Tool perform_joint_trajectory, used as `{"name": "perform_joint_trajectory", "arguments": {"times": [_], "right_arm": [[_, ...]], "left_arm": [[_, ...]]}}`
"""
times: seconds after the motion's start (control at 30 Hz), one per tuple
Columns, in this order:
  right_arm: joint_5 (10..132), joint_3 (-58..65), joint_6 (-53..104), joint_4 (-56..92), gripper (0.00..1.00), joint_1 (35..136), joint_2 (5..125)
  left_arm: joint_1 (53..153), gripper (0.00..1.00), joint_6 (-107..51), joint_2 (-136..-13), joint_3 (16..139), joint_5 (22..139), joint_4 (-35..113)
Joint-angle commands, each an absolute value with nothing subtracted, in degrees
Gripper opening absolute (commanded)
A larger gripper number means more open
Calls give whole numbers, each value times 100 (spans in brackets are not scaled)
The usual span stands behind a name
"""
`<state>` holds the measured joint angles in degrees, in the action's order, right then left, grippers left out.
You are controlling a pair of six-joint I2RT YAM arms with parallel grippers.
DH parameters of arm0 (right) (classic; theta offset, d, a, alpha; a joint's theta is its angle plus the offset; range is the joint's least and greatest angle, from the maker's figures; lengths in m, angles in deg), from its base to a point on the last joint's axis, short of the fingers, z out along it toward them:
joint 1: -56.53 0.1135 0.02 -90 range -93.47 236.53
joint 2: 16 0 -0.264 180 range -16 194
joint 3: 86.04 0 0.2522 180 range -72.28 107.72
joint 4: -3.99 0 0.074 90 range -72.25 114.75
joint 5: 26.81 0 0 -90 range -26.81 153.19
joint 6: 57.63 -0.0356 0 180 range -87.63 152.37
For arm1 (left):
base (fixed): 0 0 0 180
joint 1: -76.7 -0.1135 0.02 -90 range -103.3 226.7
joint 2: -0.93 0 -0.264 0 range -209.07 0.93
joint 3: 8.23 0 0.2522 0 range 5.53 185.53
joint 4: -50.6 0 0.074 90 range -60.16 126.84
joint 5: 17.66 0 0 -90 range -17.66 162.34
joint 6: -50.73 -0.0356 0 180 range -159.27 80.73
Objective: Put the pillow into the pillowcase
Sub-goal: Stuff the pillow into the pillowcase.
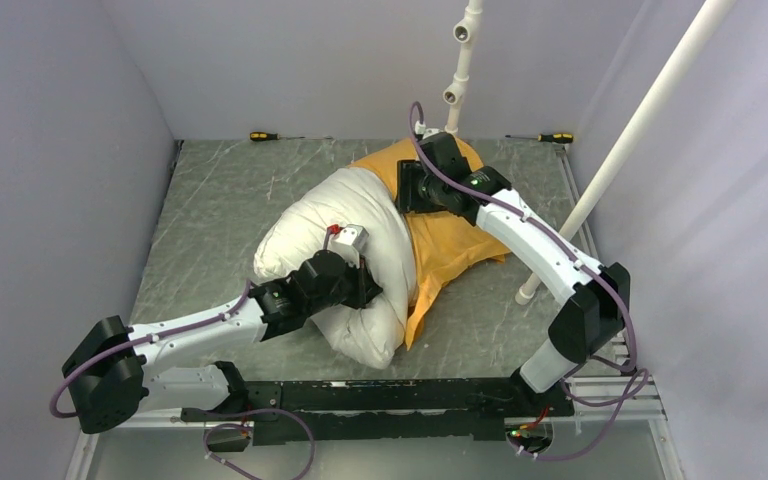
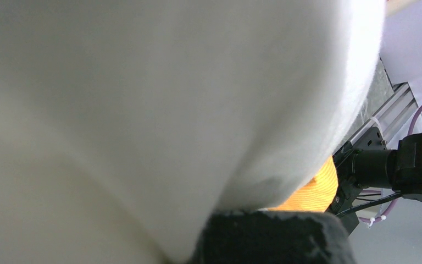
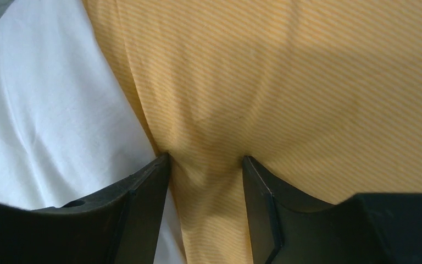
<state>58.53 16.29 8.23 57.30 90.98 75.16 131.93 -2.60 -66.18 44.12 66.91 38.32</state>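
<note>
**Right gripper closing on the pillowcase, left gripper pressed into the pillow**

Closest to the right wrist camera, the right gripper has its two black fingers closing on a raised fold of the striped orange-yellow pillowcase. The white pillow lies just left of that fold, touching the case along its edge. In the left wrist view we see little but white pillow fabric. One dark finger shows at the bottom edge, and a sliver of orange glows beyond it. From above, the left gripper is sunk into the near right side of the pillow, and we cannot tell whether its jaws are parted or closed. The pillow rests mid-table, bent into a curve. Its right flank and far end are overlapped by the pillowcase, which spreads to the right and toward the back. How far the pillow reaches inside is hidden from us. Most of the pillow remains uncovered on the grey marbled table. Two yellow-handled screwdrivers lie well apart along the far edge. A white pipe post stands behind the case.
</note>
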Motion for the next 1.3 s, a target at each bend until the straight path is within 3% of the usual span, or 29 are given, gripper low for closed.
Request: {"name": "perform_joint_trajectory", "arguments": {"times": [0.0,0.03,0.07,0.13,0.17,0.37,0.53,0.67,0.77,0.9,1.0,1.1,1.27], "right_arm": [[6226,1589,891,5358,56,9123,7403],[6231,1592,896,5333,55,9124,7391],[6227,1632,904,5342,45,9124,7429],[6092,1821,943,5523,7,9124,7593],[6012,1964,976,5660,0,9124,7696],[6831,3036,1266,6005,0,9115,7554],[10020,3409,1093,5399,0,9116,7179],[12267,2794,342,4194,0,9349,7025],[12692,2441,166,3819,0,9903,6981],[12415,2796,773,4669,0,10656,7366],[12471,2344,682,4504,0,10689,7240],[12646,1361,-2,3274,0,10597,6797],[11427,1302,474,4264,0,10152,6950]], "left_arm": [[13250,0,-284,-6809,4464,6677,3920],[13251,0,-280,-6804,4458,6672,3931],[13251,0,-278,-6798,4448,6664,3945],[13251,0,-282,-6789,4459,6663,3931],[13256,0,-284,-6789,4468,6675,3912],[13261,0,-217,-6632,4508,6581,3433],[13260,0,-154,-6223,4294,6270,3452],[13260,0,-409,-6061,4492,6105,3366],[13260,0,-643,-6125,4851,6077,3387],[13218,0,-985,-6299,5263,5949,3540],[13018,0,-979,-6171,5478,5629,3187],[12351,0,-603,-5721,5054,6218,3443],[11759,1,-160,-5145,4698,7129,2998]]}}
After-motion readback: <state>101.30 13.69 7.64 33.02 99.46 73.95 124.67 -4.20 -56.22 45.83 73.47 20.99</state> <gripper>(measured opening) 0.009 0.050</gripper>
